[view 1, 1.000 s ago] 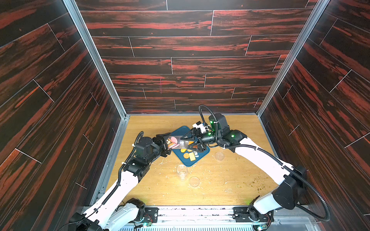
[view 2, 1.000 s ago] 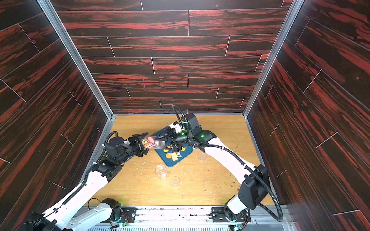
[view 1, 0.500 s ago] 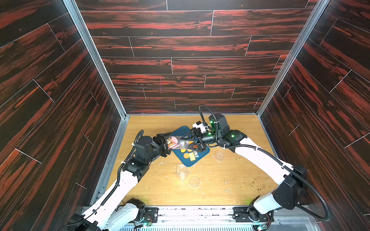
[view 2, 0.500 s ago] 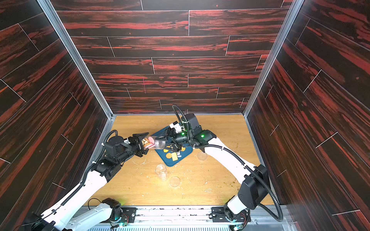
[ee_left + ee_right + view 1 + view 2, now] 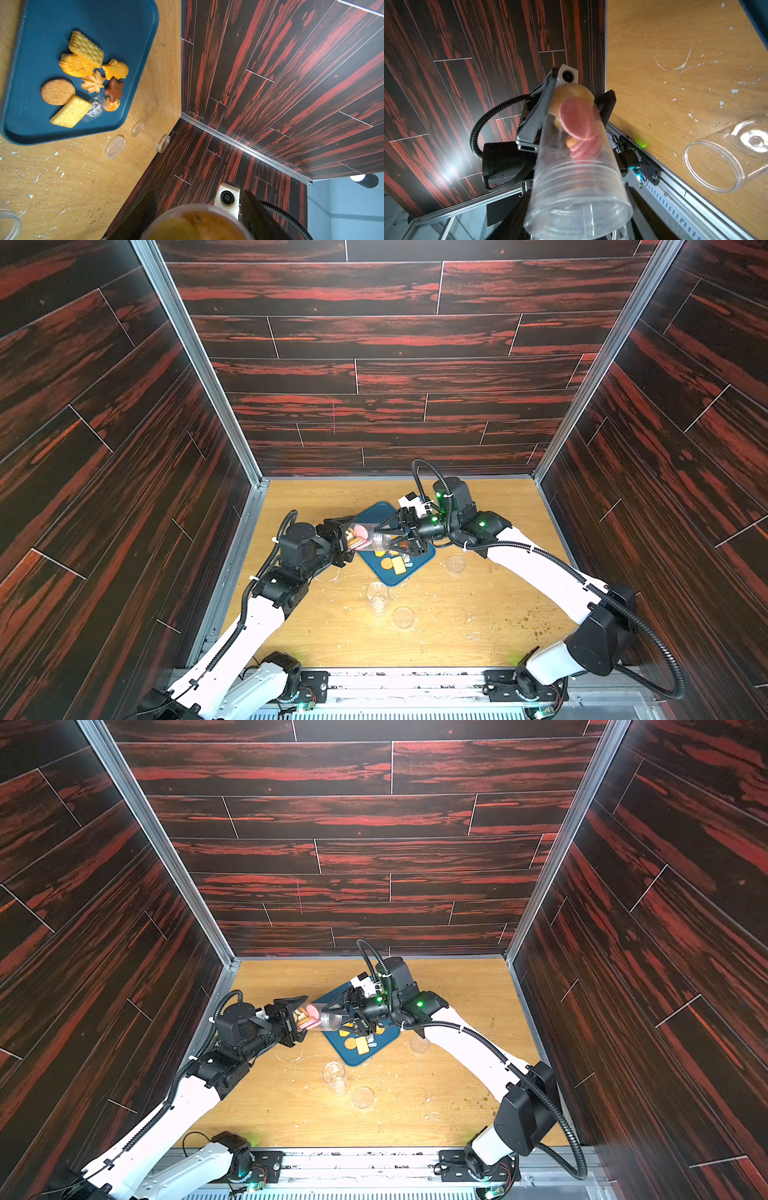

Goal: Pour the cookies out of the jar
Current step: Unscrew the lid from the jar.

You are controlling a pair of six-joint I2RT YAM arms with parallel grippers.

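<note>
Clear jar [image 5: 371, 537] over tray [image 5: 376, 515] edge, tabletop [image 5: 478, 614] beyond

Left hand [image 5: 347, 537] clamped, right hand [image 5: 384, 538] clamped too

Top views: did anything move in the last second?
Nothing clearly moved. The left gripper still holds the jar by its base, lying sideways with its mouth over the tray. The right gripper still straddles the open end. The cookies on the tray are unchanged.
</note>
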